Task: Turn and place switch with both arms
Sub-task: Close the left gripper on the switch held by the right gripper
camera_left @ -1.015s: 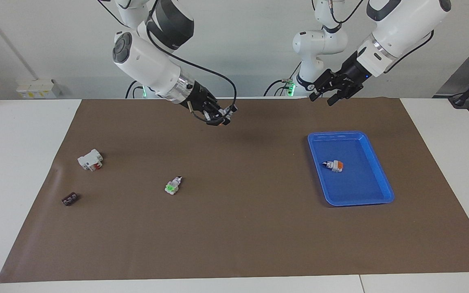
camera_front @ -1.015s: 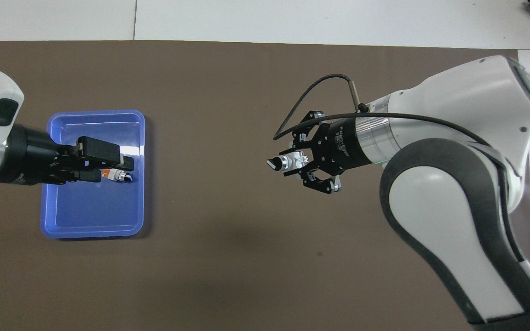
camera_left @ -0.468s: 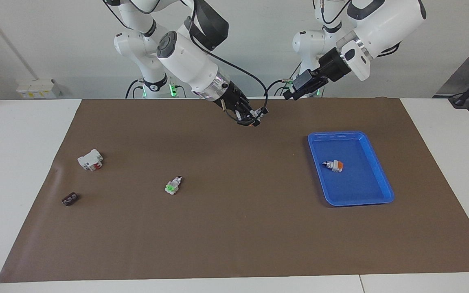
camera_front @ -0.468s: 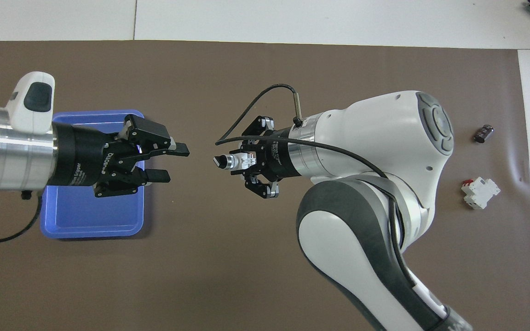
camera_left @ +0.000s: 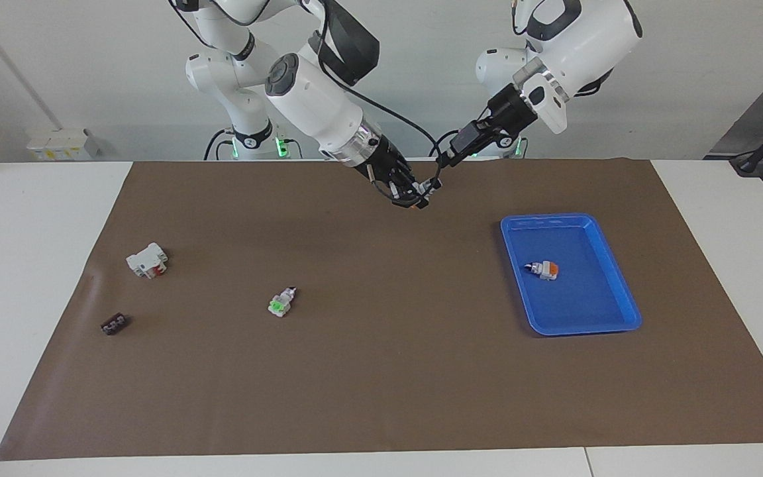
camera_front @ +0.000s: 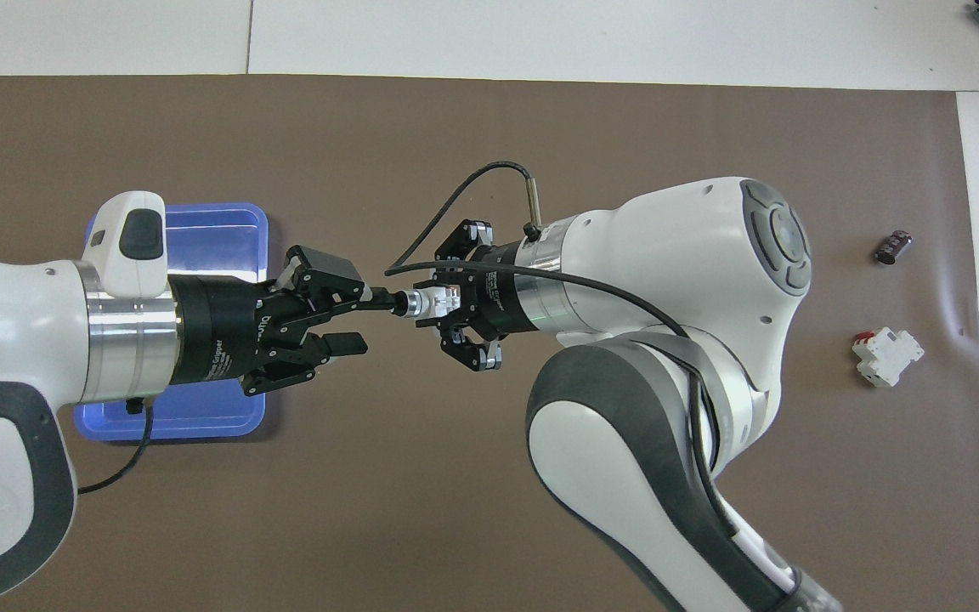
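My right gripper [camera_left: 416,193] is shut on a white switch [camera_front: 428,302] and holds it in the air over the middle of the brown mat, black knob tip toward the left arm. My left gripper [camera_front: 361,320] is open, a little higher than it; its upper finger [camera_front: 370,297] lies against the knob tip and its lower finger stands apart. In the facing view the left gripper [camera_left: 449,156] is just above the held switch [camera_left: 423,191]. A second switch [camera_left: 544,268] showing orange lies in the blue tray [camera_left: 554,218]. A third switch [camera_left: 281,301] showing green lies on the mat.
A larger white block with red parts [camera_left: 147,259] and a small black block [camera_left: 114,324] lie toward the right arm's end of the mat; both also show in the overhead view, the white block [camera_front: 885,357] and the black block [camera_front: 893,247]. My left arm covers most of the tray [camera_front: 200,212] from above.
Both grippers have moved toward each other over the mat. My left gripper left the tray area and turned to reach the knob end of the switch held by my right gripper.
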{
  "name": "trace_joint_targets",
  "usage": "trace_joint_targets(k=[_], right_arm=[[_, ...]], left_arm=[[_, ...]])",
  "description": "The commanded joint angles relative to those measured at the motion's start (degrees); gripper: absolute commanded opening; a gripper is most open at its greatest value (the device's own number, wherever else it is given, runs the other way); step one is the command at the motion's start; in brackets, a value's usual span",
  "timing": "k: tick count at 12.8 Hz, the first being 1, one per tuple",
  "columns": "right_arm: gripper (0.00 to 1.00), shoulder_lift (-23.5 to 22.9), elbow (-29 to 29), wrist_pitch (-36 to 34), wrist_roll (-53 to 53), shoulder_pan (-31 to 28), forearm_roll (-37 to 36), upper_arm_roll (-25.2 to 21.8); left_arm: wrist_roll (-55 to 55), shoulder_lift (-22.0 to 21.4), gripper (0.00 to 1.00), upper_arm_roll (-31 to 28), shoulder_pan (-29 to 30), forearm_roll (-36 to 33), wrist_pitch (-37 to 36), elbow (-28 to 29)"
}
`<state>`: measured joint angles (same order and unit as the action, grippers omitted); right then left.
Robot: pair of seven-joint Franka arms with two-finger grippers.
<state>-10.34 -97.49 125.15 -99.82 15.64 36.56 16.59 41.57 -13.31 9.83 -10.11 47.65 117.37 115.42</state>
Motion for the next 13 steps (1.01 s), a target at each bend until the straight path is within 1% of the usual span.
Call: trace_joint_targets(k=[1, 3, 5, 7, 10, 13], right_arm=[[0.00, -0.11, 0.55, -0.34, -1.78, 0.00, -2.37, 0.11], [0.00, 0.23, 0.55, -2.27, -1.69, -0.52, -3.16, 0.11], [0.00, 0.24, 0.64, -2.72, -1.69, -0.52, -3.34, 0.11], [0.00, 0.24, 0.64, -2.72, -1.69, -0.52, -3.34, 0.11], [0.00, 0.24, 0.64, -2.63, -1.69, -0.52, -3.60, 0.11], [0.00, 0.06, 0.81, -1.93, -5.02, -0.79, -2.46, 0.19]], left_arm=[[0.53, -2.07, 0.49, -0.61, -0.61, 1.30, 2.33, 3.40], [0.62, -1.81, 0.47, -0.52, -0.78, 2.26, 6.45, 4.02], [0.70, -1.37, 0.47, -0.52, -0.78, 4.28, 9.10, 4.29], [0.79, -0.93, 0.47, -0.52, -0.78, 4.29, 9.89, 4.29], [1.05, -0.84, 0.47, -0.52, -3.24, 4.29, 13.32, 6.22], [1.84, -0.93, 0.47, -0.52, -4.47, 4.29, 13.41, 6.92]])
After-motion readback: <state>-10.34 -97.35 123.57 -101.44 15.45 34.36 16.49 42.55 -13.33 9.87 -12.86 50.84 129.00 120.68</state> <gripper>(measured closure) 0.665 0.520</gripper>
